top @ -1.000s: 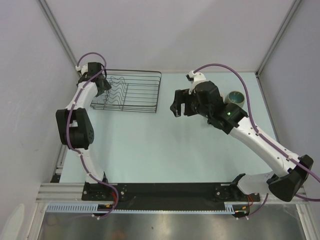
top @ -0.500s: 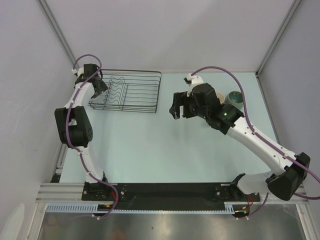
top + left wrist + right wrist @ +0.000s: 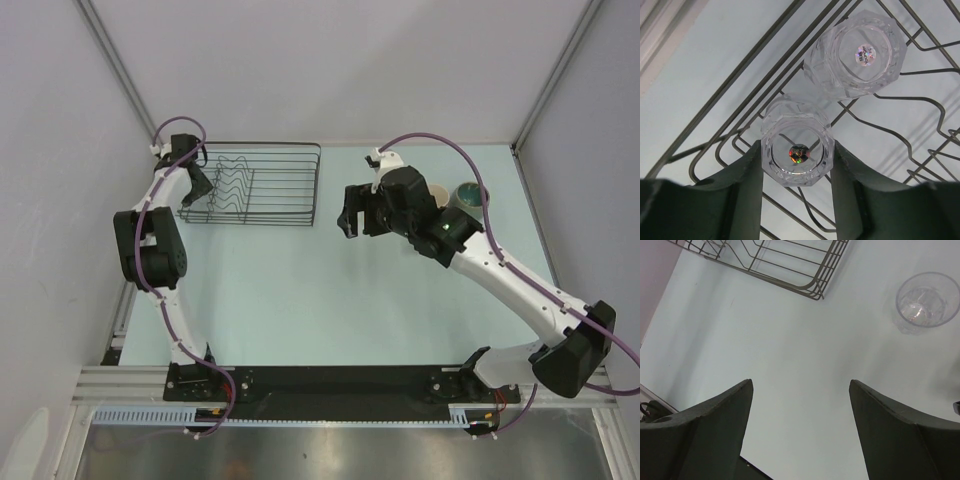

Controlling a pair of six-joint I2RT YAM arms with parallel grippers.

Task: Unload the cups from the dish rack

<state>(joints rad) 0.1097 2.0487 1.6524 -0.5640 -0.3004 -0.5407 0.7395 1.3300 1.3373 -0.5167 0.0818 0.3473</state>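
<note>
Left pincer (image 3: 796, 150) pinching clear glass (image 3: 790, 112), one finger pressed on each side. Glass is at left end of dish rack (image 3: 280, 190), over wires; cannot tell if it rests on them. Its long way points straight up at wrist, so I think pull goes that way. Second clear glass (image 3: 855, 47) just beside it, deeper in rack; left arm nearer. Right pincer (image 3: 800, 382) spread wide, holding nothing, over desk (image 3: 790, 340), third glass (image 3: 925, 300) standing there.

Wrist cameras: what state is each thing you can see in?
Dish rack: holds two glasses.
Near glass: in the rack, gripped on both sides.
Far glass: in the rack, untouched.
Loose tumbler: upright, empty, outside the rack.
Left gripper: shut on a glass.
Right gripper: open, holding nothing.
</note>
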